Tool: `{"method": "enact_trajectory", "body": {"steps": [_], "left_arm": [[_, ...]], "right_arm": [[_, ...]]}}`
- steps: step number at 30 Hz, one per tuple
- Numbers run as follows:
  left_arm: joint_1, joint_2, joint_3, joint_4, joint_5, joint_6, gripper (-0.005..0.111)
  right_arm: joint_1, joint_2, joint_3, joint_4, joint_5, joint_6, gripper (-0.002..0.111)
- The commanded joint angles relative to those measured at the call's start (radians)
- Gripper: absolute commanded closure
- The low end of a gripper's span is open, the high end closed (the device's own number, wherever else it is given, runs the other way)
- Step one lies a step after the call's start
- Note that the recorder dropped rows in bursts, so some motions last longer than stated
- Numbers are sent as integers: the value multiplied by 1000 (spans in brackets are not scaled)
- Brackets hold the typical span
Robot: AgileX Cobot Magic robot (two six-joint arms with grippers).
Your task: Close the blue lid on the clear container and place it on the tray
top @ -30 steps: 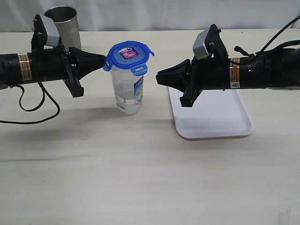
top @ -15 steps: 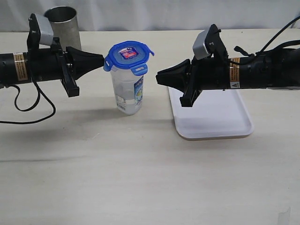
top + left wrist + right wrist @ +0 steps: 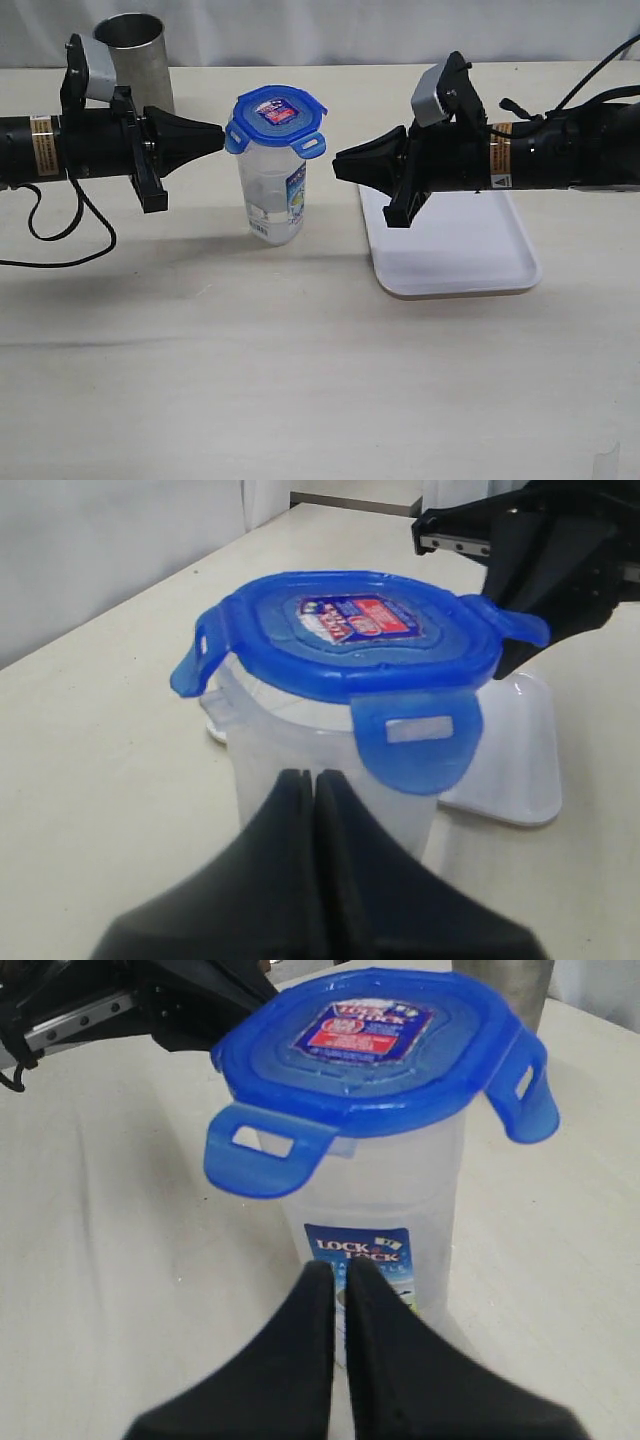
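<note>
The clear container (image 3: 273, 195) stands upright on the table left of the tray (image 3: 455, 250), its printed label facing front. The blue lid (image 3: 277, 117) sits on top of it with its flaps sticking outward and a red-blue sticker up; it also shows in the left wrist view (image 3: 350, 645) and the right wrist view (image 3: 380, 1045). My left gripper (image 3: 218, 136) is shut and empty, its tip right at the lid's left flap. My right gripper (image 3: 337, 165) is shut and empty, pointing at the container (image 3: 385, 1220) from the right with a gap between.
A grey metal cup (image 3: 135, 55) stands at the back left behind my left arm. A black cable (image 3: 60, 225) loops on the table under that arm. My right arm hovers over the white tray's back half.
My left gripper has shifted slightly left then back toward the lid. The lid now sits flatter on the container, with its flaps turned a little. The right arm has not moved.
</note>
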Motion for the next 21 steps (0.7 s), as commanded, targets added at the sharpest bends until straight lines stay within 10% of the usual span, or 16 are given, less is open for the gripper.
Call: {"method": "enact_trajectory", "body": {"steps": [1, 21], "left_arm": [[0, -6, 0, -68, 84, -10, 107], [0, -6, 0, -124, 103, -10, 107]], "right_arm": [[1, 2, -5, 163, 23, -10, 103], [32, -128, -8, 211, 172, 27, 103]]}}
